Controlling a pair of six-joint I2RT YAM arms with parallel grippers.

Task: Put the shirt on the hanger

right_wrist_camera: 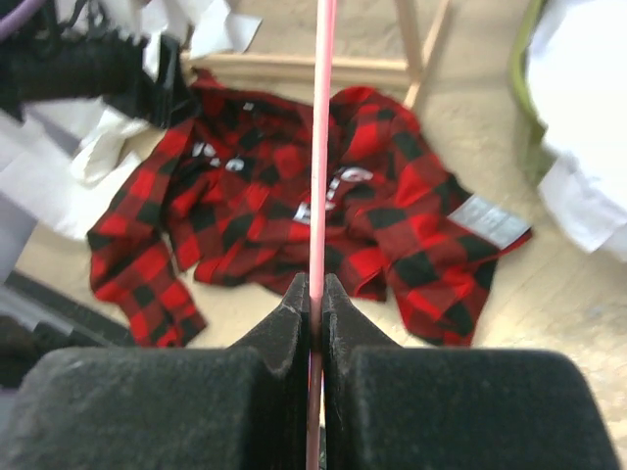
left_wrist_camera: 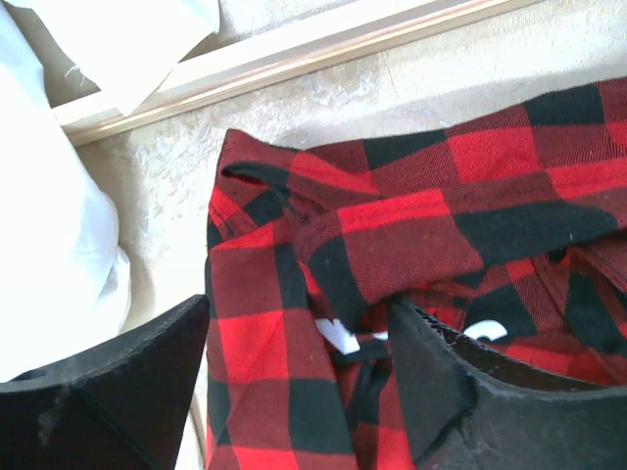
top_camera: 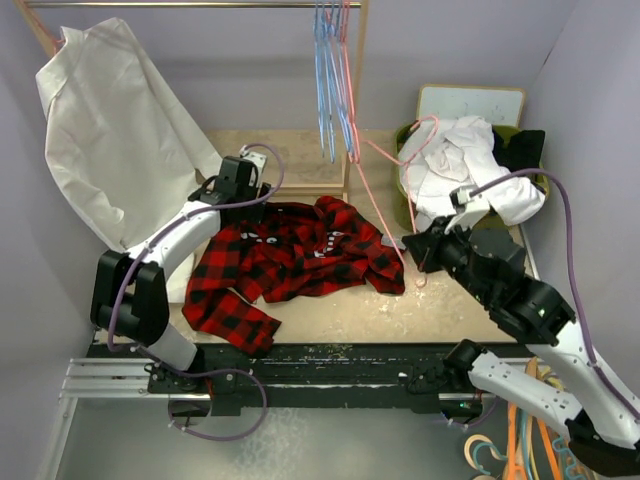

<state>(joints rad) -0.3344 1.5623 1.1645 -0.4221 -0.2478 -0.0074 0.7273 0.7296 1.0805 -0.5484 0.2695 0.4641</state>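
The red-and-black plaid shirt (top_camera: 290, 255) lies crumpled on the table, its white lettering partly showing. My left gripper (top_camera: 243, 205) is open at the shirt's upper left edge. In the left wrist view its jaws (left_wrist_camera: 299, 372) straddle a fold of the shirt (left_wrist_camera: 411, 225) by the lettering, without closing on it. My right gripper (top_camera: 410, 243) is shut on the thin pink hanger (top_camera: 372, 200), just right of the shirt. In the right wrist view the hanger's bar (right_wrist_camera: 321, 147) runs straight up from the shut gripper (right_wrist_camera: 315, 294) above the shirt (right_wrist_camera: 245, 206).
A large white garment (top_camera: 110, 130) hangs at the left. Light blue hangers (top_camera: 325, 80) hang from the wooden rack (top_camera: 300, 185). A green basket (top_camera: 405, 135) with white clothes (top_camera: 460, 170) stands at the back right. Orange hangers (top_camera: 530, 440) lie at the bottom right.
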